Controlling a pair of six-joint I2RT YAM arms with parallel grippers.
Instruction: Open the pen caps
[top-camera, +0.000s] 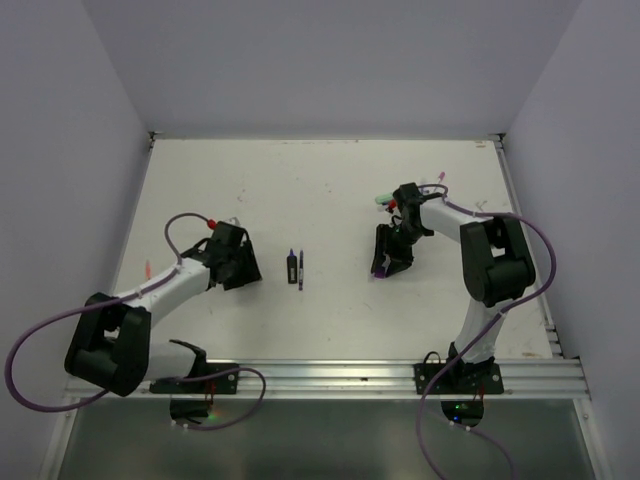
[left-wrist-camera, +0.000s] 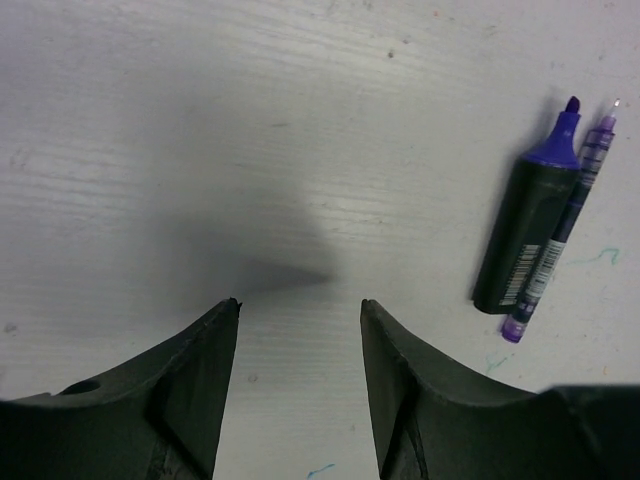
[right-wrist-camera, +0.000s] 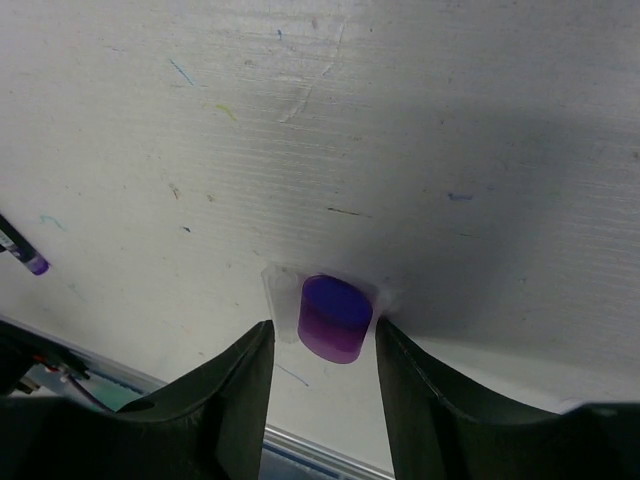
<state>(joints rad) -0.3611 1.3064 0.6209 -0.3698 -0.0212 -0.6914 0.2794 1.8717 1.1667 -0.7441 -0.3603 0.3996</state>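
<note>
A dark highlighter with a bare purple tip lies at the table's middle beside a thin purple pen. Both show at the right of the left wrist view, the highlighter and the pen. My left gripper is open and empty, left of them. My right gripper is low over the table with a purple cap in a clear shell between its fingertips. The shell touches both fingers. The cap also shows in the top view.
More pens lie around the table: a greenish one and a pink one behind the right arm, a pink one by the left arm. The metal rail runs along the near edge.
</note>
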